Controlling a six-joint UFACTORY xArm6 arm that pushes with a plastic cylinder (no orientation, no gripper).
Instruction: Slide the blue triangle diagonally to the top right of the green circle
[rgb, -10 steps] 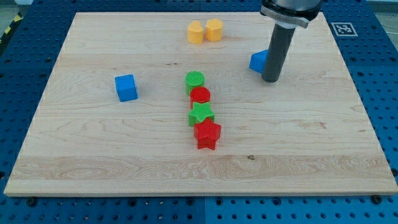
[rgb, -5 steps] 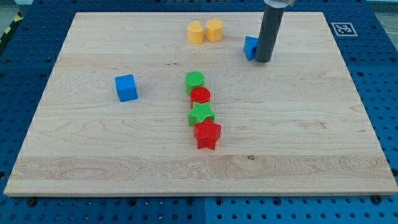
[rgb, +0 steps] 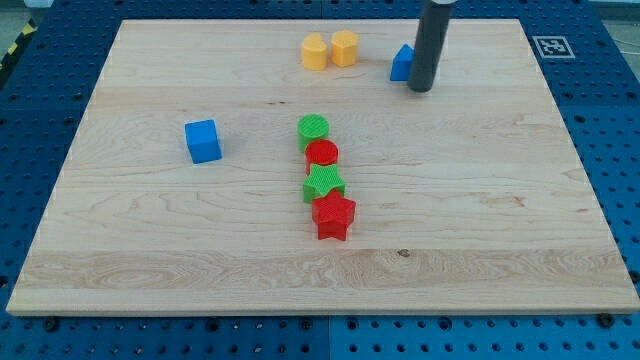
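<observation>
The blue triangle (rgb: 402, 63) lies near the view's top, right of centre, partly hidden behind my rod. My tip (rgb: 421, 89) rests on the board against the triangle's right lower side. The green circle (rgb: 313, 129) stands at the board's centre, well below and left of the triangle, at the head of a short column of blocks.
Below the green circle come a red circle (rgb: 322, 154), a green star (rgb: 323, 183) and a red star (rgb: 333, 215). Two yellow blocks (rgb: 329, 49) sit left of the triangle. A blue cube (rgb: 203, 140) lies at the left. The wooden board (rgb: 500, 230) ends close above the triangle.
My tip has moved toward the view's top and slightly left, pushing the blue triangle up the board from right of the green circle to near the top edge.
</observation>
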